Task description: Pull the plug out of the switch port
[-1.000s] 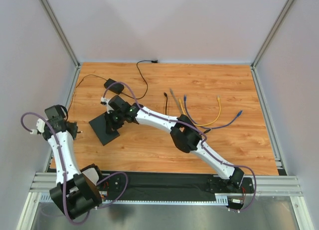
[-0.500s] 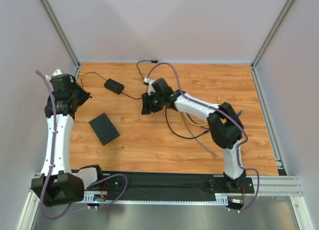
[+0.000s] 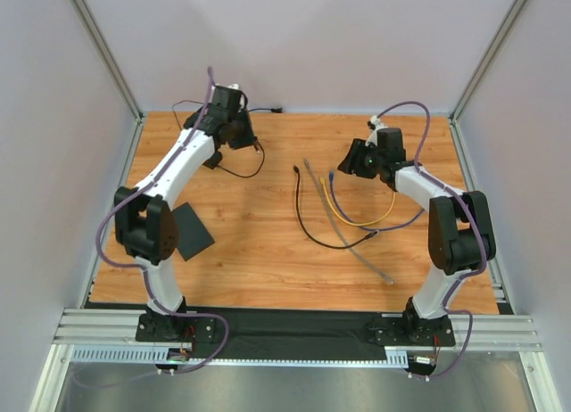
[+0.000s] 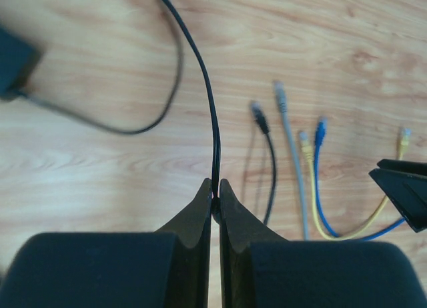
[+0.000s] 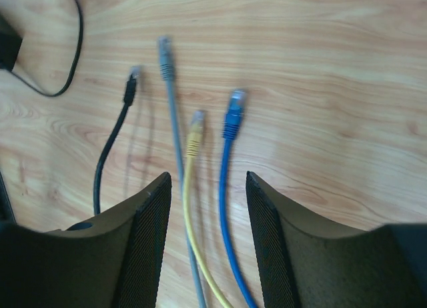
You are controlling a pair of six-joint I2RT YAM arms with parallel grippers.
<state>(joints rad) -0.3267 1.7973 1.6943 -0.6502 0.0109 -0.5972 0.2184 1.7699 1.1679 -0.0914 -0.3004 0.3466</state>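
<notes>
Seemingly limp, light black cord [image 4: 211, 101] is being pinched at the clenched left claw's [image 4: 215, 186] tips, better taken by its plug; right claw [image 5: 207, 181] released.

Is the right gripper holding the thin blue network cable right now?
No: the right gripper stands open above the wooden table, and the thin blue network cable lies loose on the wood below its gap.
</notes>
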